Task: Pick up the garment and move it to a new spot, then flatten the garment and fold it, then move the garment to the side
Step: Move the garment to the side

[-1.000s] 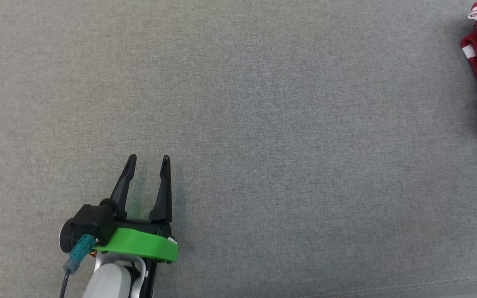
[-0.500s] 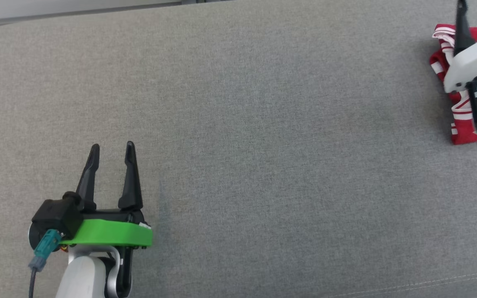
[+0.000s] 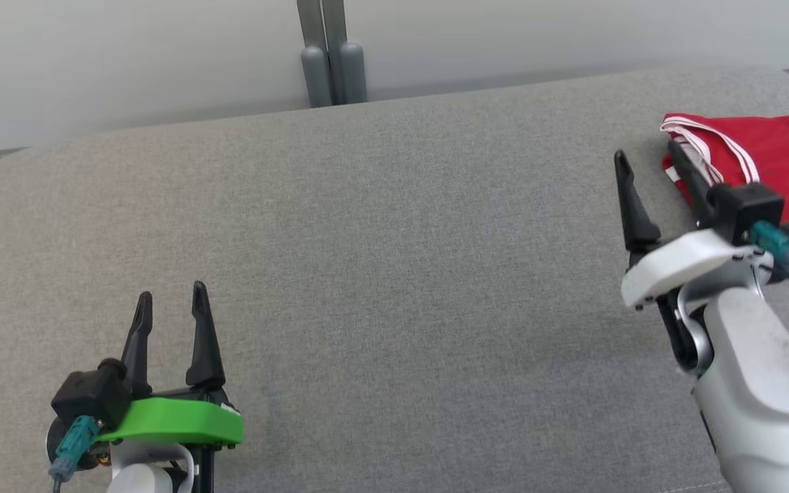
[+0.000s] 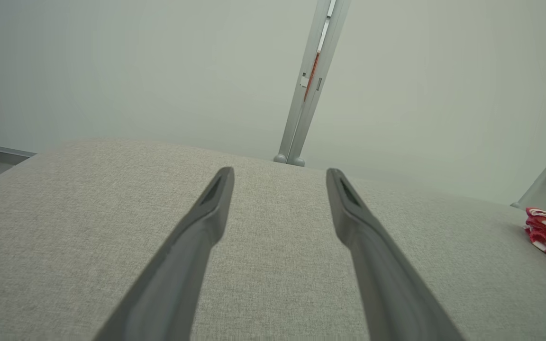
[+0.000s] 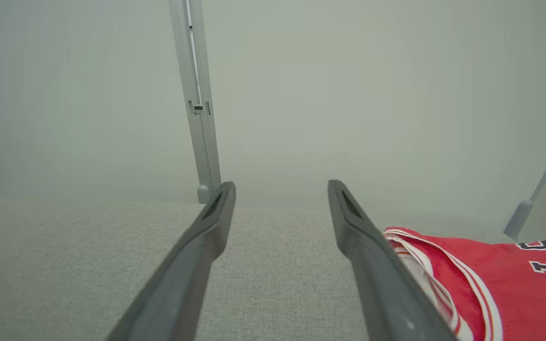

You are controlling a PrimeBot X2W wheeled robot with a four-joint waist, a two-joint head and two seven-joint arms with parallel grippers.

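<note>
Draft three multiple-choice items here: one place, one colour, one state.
1. Where on the grey surface does the garment lie, in the head view? A) far right B) centre C) near left
2. The garment's main colour? A) blue B) red C) green
3. The right gripper is: A) shut on the garment B) open, nothing between its fingers C) shut, empty

Key: 1 A, it lies by the right edge; 2 B, red with white trim; 3 B, its fingers stand apart.

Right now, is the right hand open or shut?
Open. The right hand's two fingers stand wide apart with bare grey cushion between them; the red garment lies beside them, ungripped.
</note>
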